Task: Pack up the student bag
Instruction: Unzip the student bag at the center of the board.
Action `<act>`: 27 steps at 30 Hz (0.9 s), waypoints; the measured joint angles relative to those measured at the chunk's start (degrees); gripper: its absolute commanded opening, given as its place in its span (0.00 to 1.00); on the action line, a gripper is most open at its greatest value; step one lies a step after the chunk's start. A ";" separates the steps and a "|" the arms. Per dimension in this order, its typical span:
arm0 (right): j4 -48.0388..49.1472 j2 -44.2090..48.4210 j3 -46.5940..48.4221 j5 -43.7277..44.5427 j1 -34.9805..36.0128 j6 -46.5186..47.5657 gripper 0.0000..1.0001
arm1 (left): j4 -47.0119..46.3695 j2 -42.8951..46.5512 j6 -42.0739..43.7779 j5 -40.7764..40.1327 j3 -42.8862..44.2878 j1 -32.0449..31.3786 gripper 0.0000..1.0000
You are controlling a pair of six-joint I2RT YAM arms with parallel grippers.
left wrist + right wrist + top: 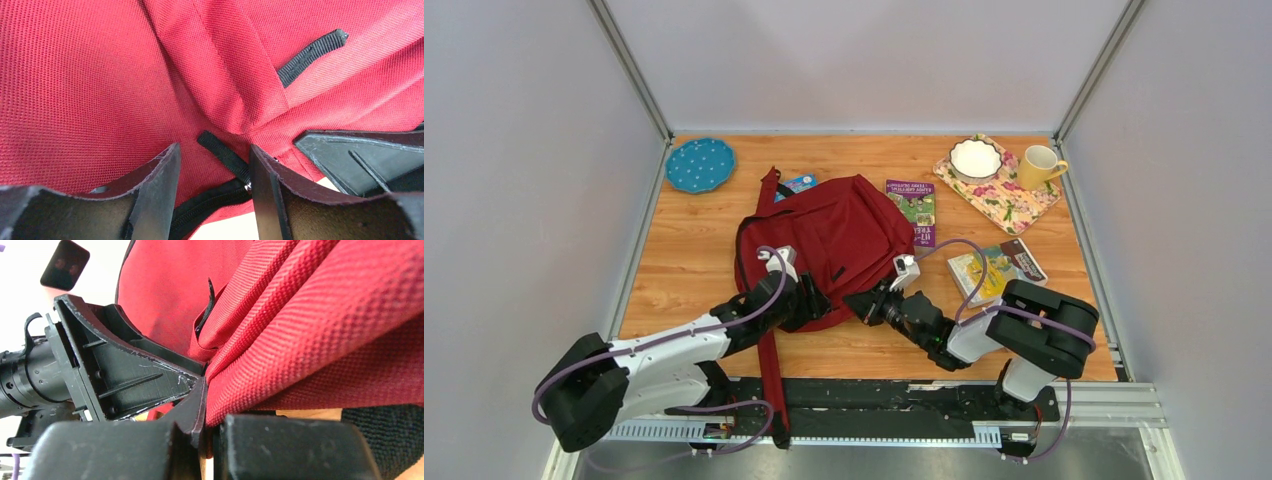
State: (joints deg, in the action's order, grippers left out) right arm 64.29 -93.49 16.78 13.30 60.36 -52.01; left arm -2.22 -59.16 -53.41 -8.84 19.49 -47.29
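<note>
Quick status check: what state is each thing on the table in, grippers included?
Backpack: lying flat, zip looks closed.
Zip pull: lying on the fabric, not gripped.
Left gripper: open, straddling the zip pull.
Right gripper: shut on a fold of backpack fabric.
Mug: upright.
Bowl: upright on the floral mat.
Plate: lying flat, right side up.
Purple book: closed, lying flat.

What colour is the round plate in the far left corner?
The plate is teal blue with little pale dots, seen best from the top camera.
</note>
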 measured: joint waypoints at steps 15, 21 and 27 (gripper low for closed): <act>1.86 0.57 -0.11 -0.63 1.07 8.22 0.00 | -7.91 -0.46 -2.60 3.56 -3.32 0.07 0.30; 2.38 0.61 -0.11 -1.20 1.11 10.14 0.00 | -9.25 -0.42 -2.34 5.09 -3.48 0.11 0.00; 1.03 2.36 -0.39 -0.61 1.49 11.82 0.00 | -9.77 0.90 -1.05 6.03 -3.93 0.11 0.00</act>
State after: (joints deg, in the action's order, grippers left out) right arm 65.32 -91.13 16.38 12.69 61.84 -40.18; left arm -11.99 -58.26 -54.46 -2.81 15.55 -47.18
